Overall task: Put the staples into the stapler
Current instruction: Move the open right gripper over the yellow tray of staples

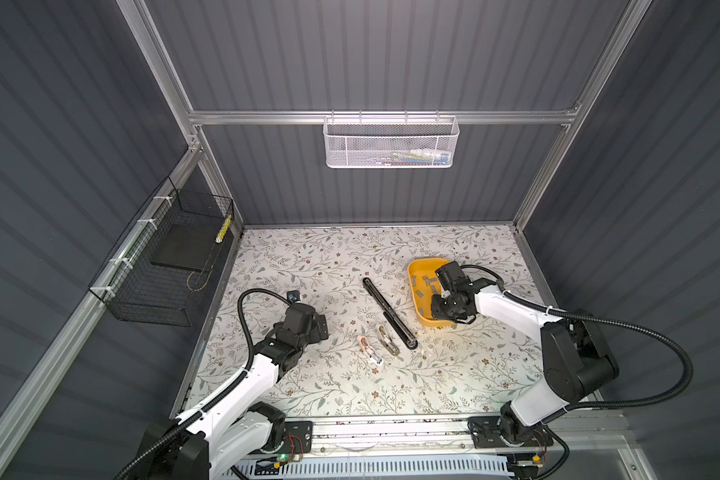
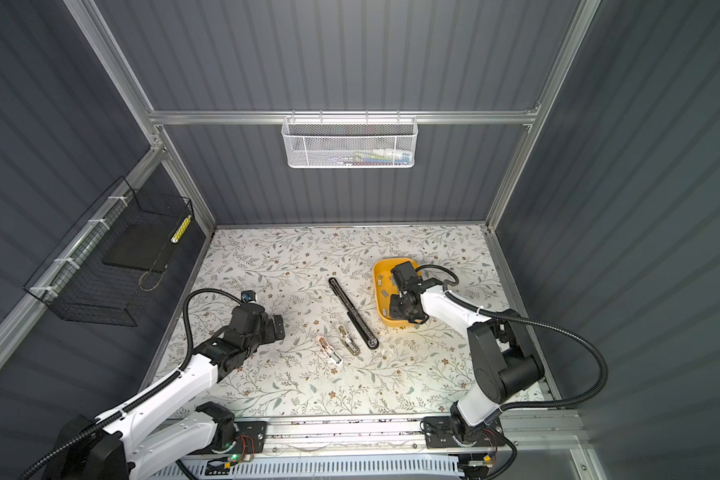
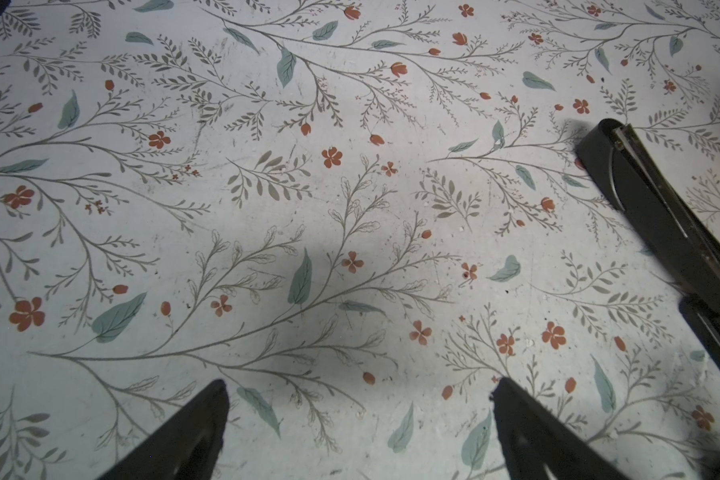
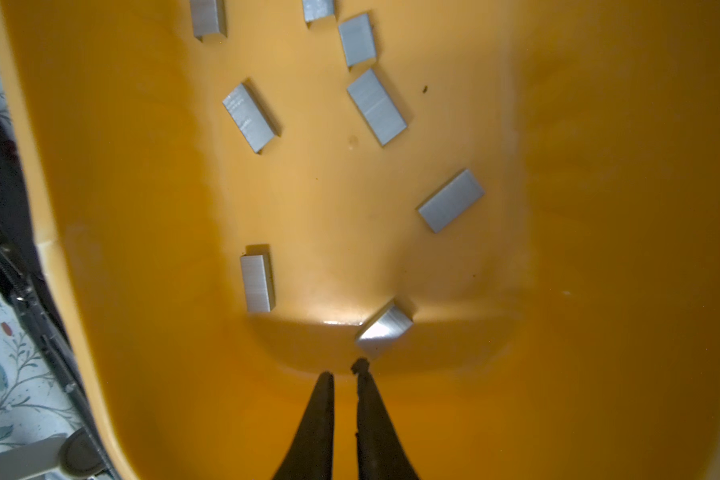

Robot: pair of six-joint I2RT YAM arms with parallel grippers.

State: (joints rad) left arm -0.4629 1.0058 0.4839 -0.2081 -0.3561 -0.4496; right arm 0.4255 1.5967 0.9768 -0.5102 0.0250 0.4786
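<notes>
Several grey staples [image 4: 250, 118] lie loose in a yellow tray [image 4: 599, 249] at the right of the table [image 1: 416, 274]. My right gripper [image 4: 344, 370] reaches down into this tray. Its jaws are shut to a thin slit with nothing between them. One tilted strip [image 4: 385, 332] rests just beyond the tips, against the tray wall. A long black stapler [image 1: 389, 313] lies opened flat mid-table, and the left wrist view shows it too [image 3: 661, 216]. Two small staplers lie beside it, one pink-white [image 1: 370, 351] and one olive [image 1: 388, 340]. My left gripper [image 3: 358, 390] hangs open over bare table, left of them.
A white mesh basket [image 1: 391, 143] hangs on the back rail. A black wire basket [image 1: 163, 270] is fixed to the left wall. Small pale bits [image 1: 422, 353] lie near the black stapler's near end. The floral table top [image 1: 308, 257] is walled on three sides.
</notes>
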